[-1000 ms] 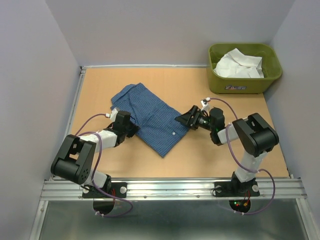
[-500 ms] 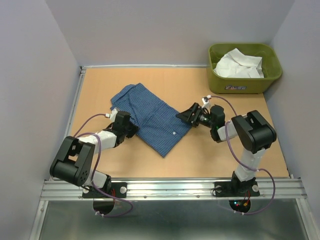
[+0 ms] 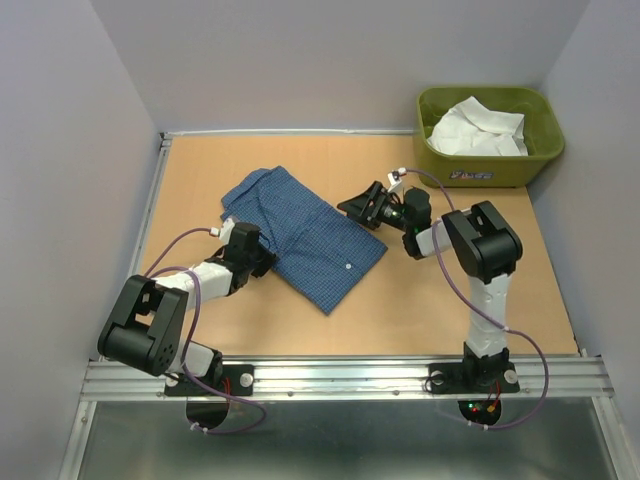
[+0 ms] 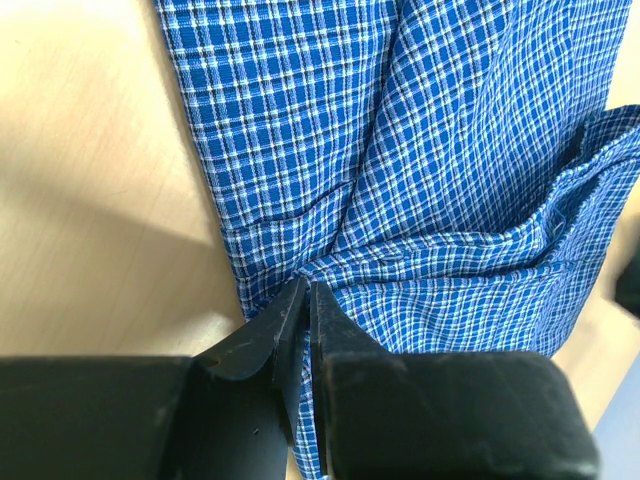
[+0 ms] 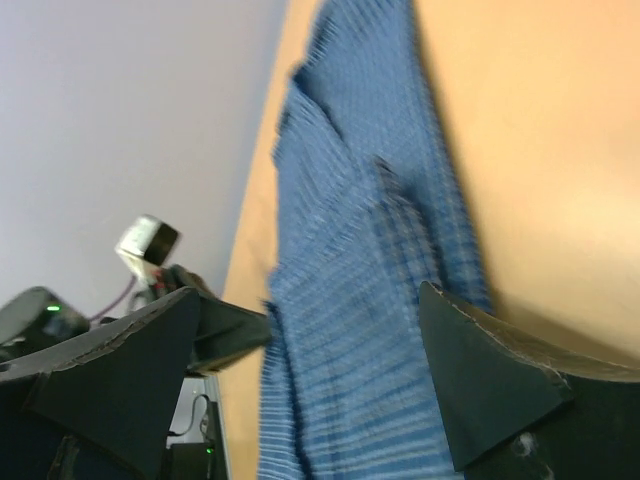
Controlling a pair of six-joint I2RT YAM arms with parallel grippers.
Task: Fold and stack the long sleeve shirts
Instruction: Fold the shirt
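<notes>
Top view, table taken as the clock face, arm bases at 6.

- Left gripper: low at about 8 o'clock, lying on the wood. Jaws narrow, pinched on the near-left edge of the blue shirt. The wrist view shows a bunched fold of checked cloth caught between the two black fingertips.
- Blue shirt: lies partly folded on the table, left of centre, as a long band running from 10 o'clock down toward 5. One white button shows near its lower right end. The 10 o'clock end is rumpled.
- Right gripper: just past the shirt's 2 o'clock edge, pointing toward 9. Jaws wide and holding nothing. The wrist view has the blue cloth between and beyond the spread fingers. I cannot tell whether a fingertip touches it.
- Green tub: far right corner, about 1 o'clock, well apart from the blue shirt.
- White shirt: crumpled inside the tub, unfolded.
</notes>
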